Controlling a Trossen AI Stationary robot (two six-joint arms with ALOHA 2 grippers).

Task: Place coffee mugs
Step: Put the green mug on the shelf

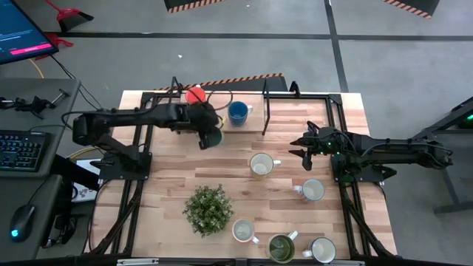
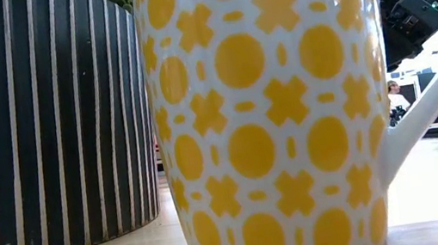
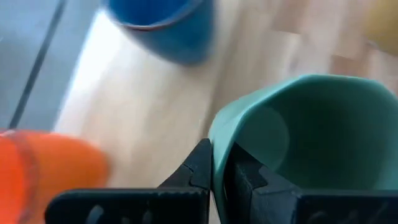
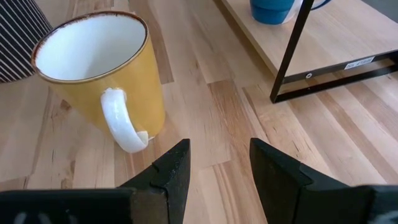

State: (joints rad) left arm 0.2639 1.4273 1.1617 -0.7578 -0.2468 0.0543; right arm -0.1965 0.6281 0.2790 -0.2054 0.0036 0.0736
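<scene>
My left gripper is shut on a teal mug near the table's far left, just in front of a raised wooden shelf. On that shelf stand an orange mug and a blue mug. My right gripper waits open at the right, pointing at a yellow mug with a white handle that stands mid-table. More mugs stand near the front right: a white one, a yellow-patterned one, an olive-green one and another white one. My left gripper pinches the teal mug's rim, with one finger inside the mug and the other finger outside its wall. The fingers come slanting down from the table's left. The mug sits tilted in the hold, its opening in view.
A bushy plant in a striped pot stands near the front, left of the patterned mug. Black frame rails run along both table sides, and a black upright carries the shelf. Bare wood lies between the plant and the shelf.
</scene>
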